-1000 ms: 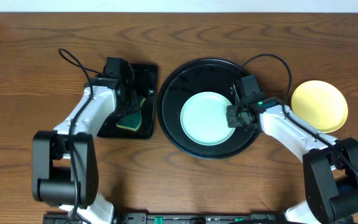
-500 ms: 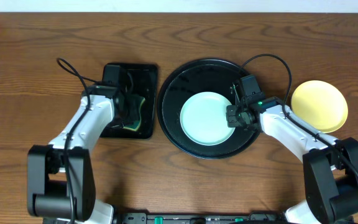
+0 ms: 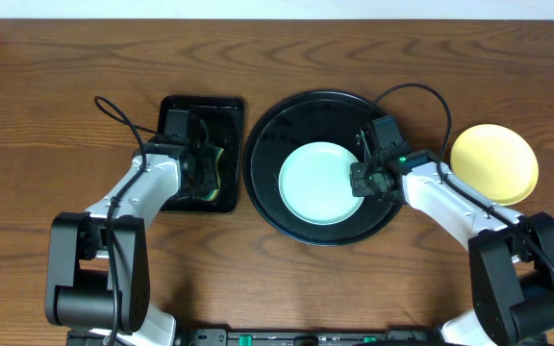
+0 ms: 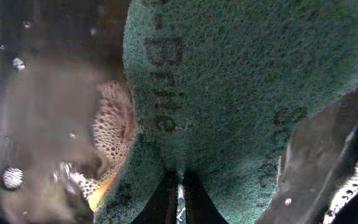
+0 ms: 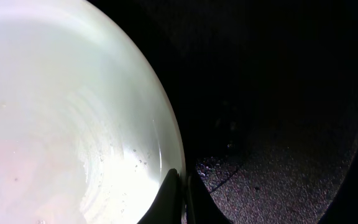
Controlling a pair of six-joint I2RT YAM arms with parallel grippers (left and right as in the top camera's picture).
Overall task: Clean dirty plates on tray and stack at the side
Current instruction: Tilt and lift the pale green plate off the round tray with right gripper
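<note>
A pale mint-blue plate point(image 3: 320, 183) lies in the large round black tray point(image 3: 287, 120). My right gripper point(image 3: 358, 181) is shut on the plate's right rim; the right wrist view shows the plate point(image 5: 61, 112), wet and shiny, with my fingers point(image 5: 180, 198) pinching its edge over the tray floor point(image 5: 278, 124). A yellow plate point(image 3: 493, 163) sits on the table right of the tray. My left gripper point(image 3: 200, 173) is shut on a green-and-yellow sponge point(image 3: 210, 178) over the small rectangular tray; the left wrist view shows the green sponge point(image 4: 241, 93) pinched between my fingers point(image 4: 180, 199). Only one mint-blue plate shows.
The small rectangular black tray point(image 3: 176, 111) stands left of the round tray and looks wet and soapy in the left wrist view point(image 4: 36, 93). Bare wooden table point(image 3: 277, 58) lies behind and in front of the trays.
My left arm has shifted slightly over the rectangular tray, with the sponge now in its grip. The right arm and the mint plate have not moved.
</note>
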